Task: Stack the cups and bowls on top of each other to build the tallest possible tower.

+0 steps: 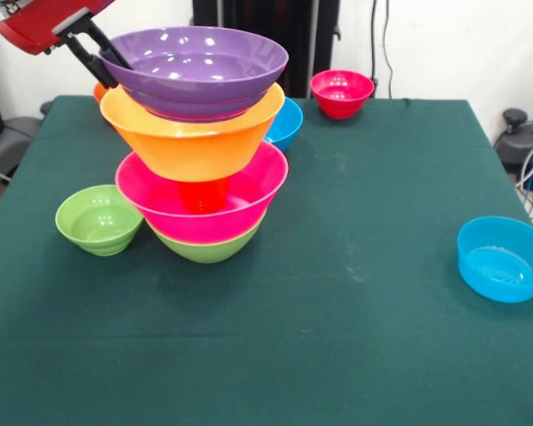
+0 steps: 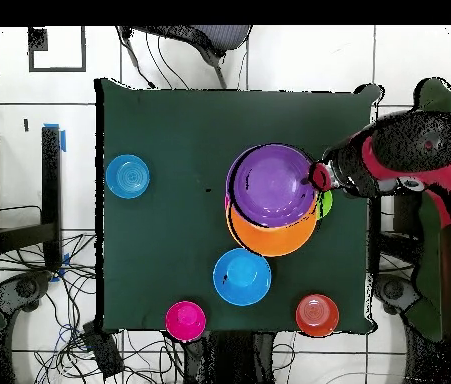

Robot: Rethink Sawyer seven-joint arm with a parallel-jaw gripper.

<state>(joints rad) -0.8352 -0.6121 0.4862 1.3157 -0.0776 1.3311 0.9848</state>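
Left of centre on the green surface (image 1: 364,293), the tower (image 1: 200,146) stands: green bowl (image 1: 209,248) lowest, then pink bowl (image 1: 240,195), orange cup (image 1: 202,193), orange bowl (image 1: 191,142) and purple bowl (image 1: 195,71) on top. At its upper left, the hand (image 1: 102,53) pinches the purple bowl's rim. Small green bowl (image 1: 98,218) sits just left.

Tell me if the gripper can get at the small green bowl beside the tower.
Probably yes: the small green bowl sits open on the cloth, only partly under the gripper and the tower's upper bowls. The gripper is busy at the purple bowl's rim atop the tower, though.
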